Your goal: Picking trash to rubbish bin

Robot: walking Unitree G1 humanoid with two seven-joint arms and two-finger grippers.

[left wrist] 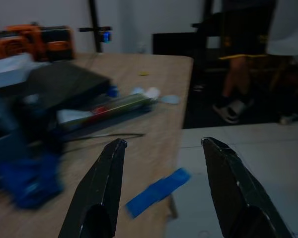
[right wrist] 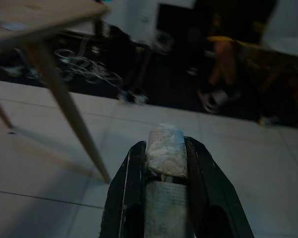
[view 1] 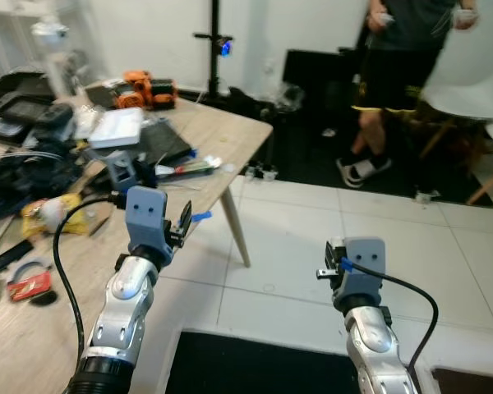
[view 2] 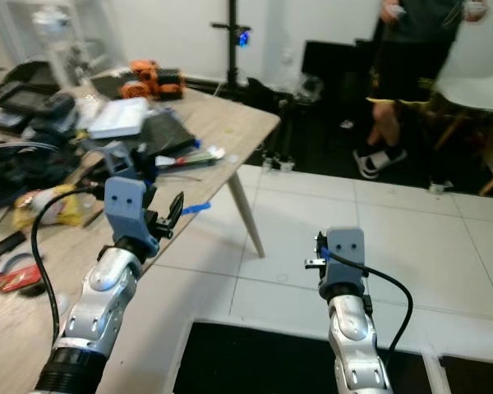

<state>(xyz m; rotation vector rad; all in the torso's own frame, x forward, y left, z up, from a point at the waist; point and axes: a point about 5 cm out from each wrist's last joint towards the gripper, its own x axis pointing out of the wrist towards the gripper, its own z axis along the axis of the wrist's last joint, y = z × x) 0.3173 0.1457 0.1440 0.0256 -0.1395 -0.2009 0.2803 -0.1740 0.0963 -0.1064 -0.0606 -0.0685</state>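
The right claw (right wrist: 165, 163) gripped a pale wad of trash (right wrist: 165, 151) (carry step); the left claw (left wrist: 164, 148) stood open above the bench (view 1: 222, 135). Next: locate the bin.

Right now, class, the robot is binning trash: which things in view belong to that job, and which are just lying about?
Job:
right gripper, shut on a crumpled white wad
left gripper, open, over a blue strip

Lying about:
orange tool
white box
yellow packet

Cluttered table (view 1: 230, 131) left, person (view 1: 394, 82) behind
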